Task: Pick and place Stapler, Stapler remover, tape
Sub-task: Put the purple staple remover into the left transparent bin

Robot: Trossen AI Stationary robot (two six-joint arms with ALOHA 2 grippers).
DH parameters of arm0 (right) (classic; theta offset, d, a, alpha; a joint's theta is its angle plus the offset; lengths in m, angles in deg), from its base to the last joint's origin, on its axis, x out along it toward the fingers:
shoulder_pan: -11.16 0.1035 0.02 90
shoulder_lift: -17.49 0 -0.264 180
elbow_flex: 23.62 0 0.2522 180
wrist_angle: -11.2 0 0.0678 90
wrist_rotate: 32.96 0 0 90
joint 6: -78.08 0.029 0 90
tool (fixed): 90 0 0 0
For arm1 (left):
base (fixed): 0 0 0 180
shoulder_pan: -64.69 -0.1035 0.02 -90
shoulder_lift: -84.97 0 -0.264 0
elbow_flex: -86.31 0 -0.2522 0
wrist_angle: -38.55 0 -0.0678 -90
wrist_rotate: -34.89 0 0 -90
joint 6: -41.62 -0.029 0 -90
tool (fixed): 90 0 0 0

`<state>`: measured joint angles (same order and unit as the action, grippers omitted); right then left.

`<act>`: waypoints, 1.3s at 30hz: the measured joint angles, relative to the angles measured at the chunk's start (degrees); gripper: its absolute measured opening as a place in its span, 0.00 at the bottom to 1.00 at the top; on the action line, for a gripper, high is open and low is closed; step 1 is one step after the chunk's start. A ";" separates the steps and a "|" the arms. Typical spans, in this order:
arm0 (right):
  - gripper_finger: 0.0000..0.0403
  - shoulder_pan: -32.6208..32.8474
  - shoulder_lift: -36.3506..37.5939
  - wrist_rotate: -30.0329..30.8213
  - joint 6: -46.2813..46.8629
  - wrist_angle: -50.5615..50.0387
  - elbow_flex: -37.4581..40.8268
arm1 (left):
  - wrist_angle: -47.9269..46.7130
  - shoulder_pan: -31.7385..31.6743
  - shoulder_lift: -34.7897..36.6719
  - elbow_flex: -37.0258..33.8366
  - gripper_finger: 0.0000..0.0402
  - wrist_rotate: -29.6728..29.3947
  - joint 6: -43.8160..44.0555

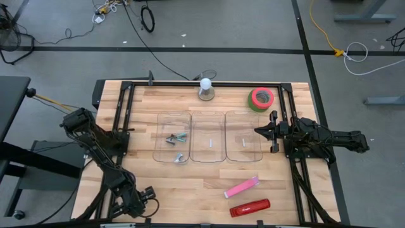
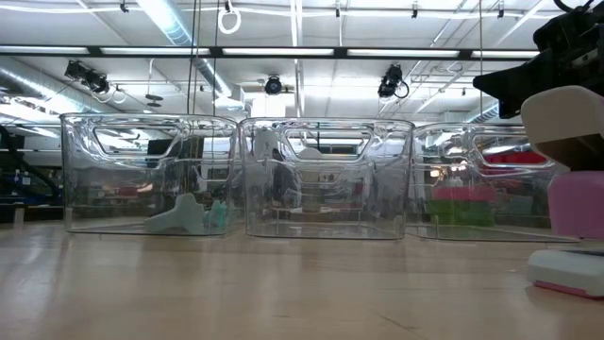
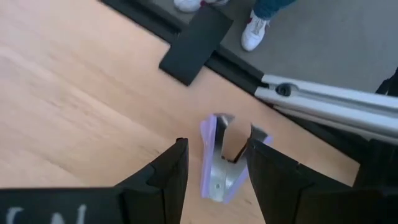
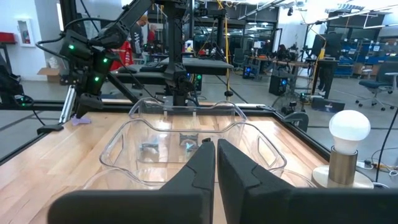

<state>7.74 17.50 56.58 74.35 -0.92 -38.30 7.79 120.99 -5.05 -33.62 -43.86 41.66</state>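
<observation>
In the high view, the left gripper (image 1: 149, 192) sits at the lower left of the frame, low over the wooden bench (image 1: 190, 180) near its front edge. Its wrist view shows the fingers (image 3: 163, 177) spread apart with a lavender staple remover (image 3: 217, 162) lying on the bench between them; whether they touch it I cannot tell.

Moving right, three clear bins stand in a row at mid-frame. The left bin (image 1: 173, 137) holds a few small teal and grey staple removers (image 1: 176, 138); the middle bin (image 1: 209, 137) and right bin (image 1: 243, 136) each show only a small pale mark. Above the middle bin, at the bench's far edge, stands a white ball on a round grey base (image 1: 205, 89).

Below the right bin, toward the lower right, a pink stapler (image 1: 242, 187) lies at an angle, and a red stapler (image 1: 249, 208) lies just beneath it. At upper right, the tape (image 1: 261, 99) rests flat on the bench. Just below it, the right gripper (image 1: 258, 132) hovers at the right bin's edge, fingers (image 4: 202, 168) pressed together and holding nothing.
</observation>
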 joint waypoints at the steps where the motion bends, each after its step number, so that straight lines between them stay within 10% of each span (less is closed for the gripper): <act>1: 0.05 -0.01 0.00 -0.01 0.00 0.01 0.00 | 0.11 0.00 0.00 0.01 0.42 0.01 -0.48; 39: 0.05 0.00 0.00 0.01 0.00 0.01 0.00 | -0.87 0.02 -3.37 2.20 0.29 1.06 2.29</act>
<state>7.74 17.50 56.59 74.34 -0.91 -38.30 6.92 121.01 -8.42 -31.42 -42.80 43.95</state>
